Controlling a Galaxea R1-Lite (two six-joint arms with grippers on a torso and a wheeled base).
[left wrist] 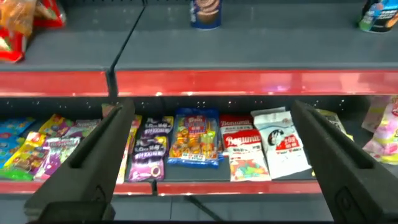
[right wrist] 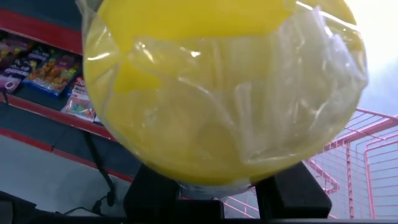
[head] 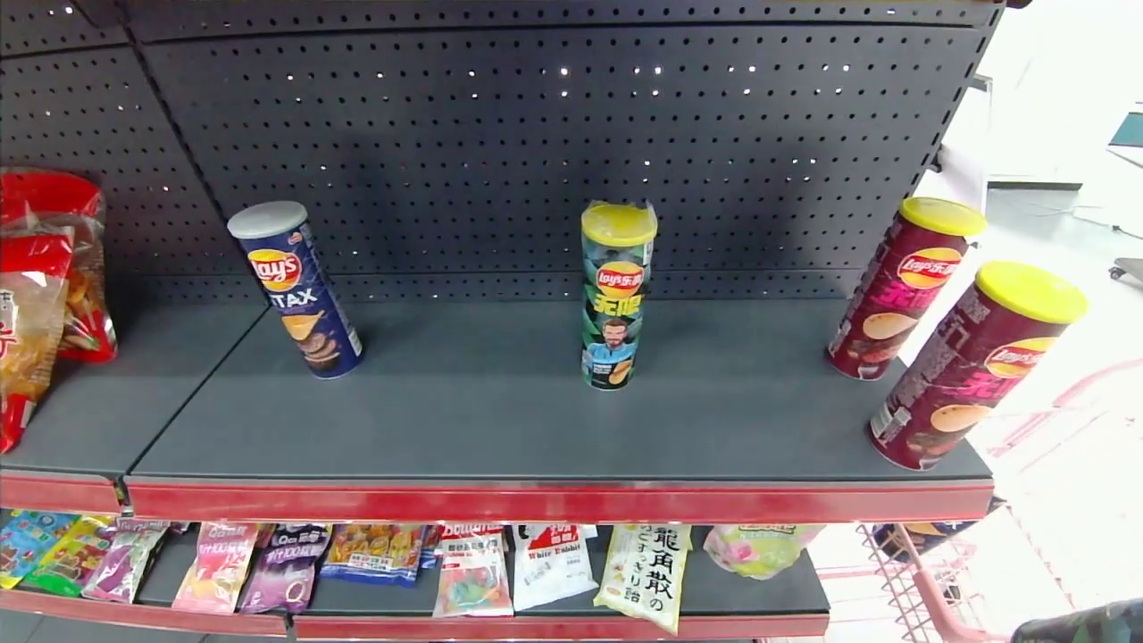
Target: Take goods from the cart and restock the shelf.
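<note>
A chip can with a yellow lid (right wrist: 217, 81) under clear wrap sits right in front of the right wrist camera. My right gripper (right wrist: 230, 198) is shut on it, a dark finger on each side of its body. A green patterned piece of a can (head: 1085, 623) shows at the head view's lower right corner. On the upper shelf (head: 500, 420) stand a blue can (head: 296, 288), a green can (head: 616, 296) and two maroon cans (head: 900, 288) (head: 975, 366). My left gripper (left wrist: 211, 162) is open, facing the lower shelf's snack bags (left wrist: 196, 138) with nothing between its fingers.
Red snack bags (head: 45, 286) fill the upper shelf's left end. Wide gaps lie between the standing cans. Several snack bags (head: 554, 563) lie along the lower shelf. The pink wire cart (head: 924, 580) stands to the right of the shelf.
</note>
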